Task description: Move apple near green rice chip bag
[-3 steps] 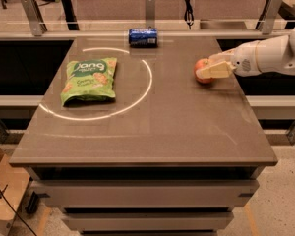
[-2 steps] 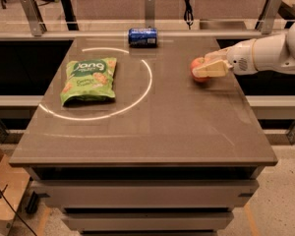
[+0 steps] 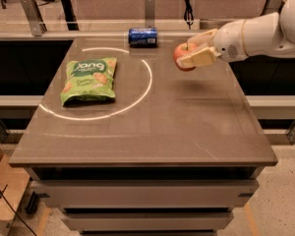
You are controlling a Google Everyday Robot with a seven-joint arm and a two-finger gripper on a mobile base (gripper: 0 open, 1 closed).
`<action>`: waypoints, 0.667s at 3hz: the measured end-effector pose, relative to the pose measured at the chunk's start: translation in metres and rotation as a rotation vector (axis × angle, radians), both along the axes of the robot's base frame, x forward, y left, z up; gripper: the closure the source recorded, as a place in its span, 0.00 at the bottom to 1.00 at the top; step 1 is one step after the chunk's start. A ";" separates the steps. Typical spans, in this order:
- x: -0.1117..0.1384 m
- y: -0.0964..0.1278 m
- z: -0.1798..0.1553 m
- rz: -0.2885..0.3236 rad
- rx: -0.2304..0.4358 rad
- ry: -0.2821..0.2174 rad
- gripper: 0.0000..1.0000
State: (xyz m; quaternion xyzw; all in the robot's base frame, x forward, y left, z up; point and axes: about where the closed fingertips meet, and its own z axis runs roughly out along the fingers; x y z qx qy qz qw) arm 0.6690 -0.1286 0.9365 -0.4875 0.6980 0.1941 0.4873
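Camera view: brown worktop [image 3: 177, 127] fills the middle of the frame. White arm [image 3: 265, 31] comes in from the upper right edge. The gripper [image 3: 186, 54] sits upper right of centre, over the far right part of the worktop. Tan fingers [image 3: 199, 59] are clamped on the apple [image 3: 180, 54], one on its far side and one on its near side, with the red-orange fruit showing on the left side between them. The apple looks lifted off the surface, with a faint dark patch on the worktop under it. The green rice chip bag [image 3: 88, 80] lies flat at centre left of the frame, white lettering on top and orange chip pictures below it. The bag is well apart from the apple, with bare worktop between them. A bright white ring line [image 3: 148, 80] curves around the bag and passes between the bag and the apple. A blue can [image 3: 142, 36] lies on its side at the far edge, top centre, just left of the gripper and apart from it. Drawer fronts show below the worktop edge.
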 end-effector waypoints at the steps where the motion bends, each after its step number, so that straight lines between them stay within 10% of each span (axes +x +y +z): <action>1: -0.002 0.002 0.006 0.003 -0.003 -0.009 1.00; 2: -0.001 0.006 0.002 0.013 0.037 0.003 1.00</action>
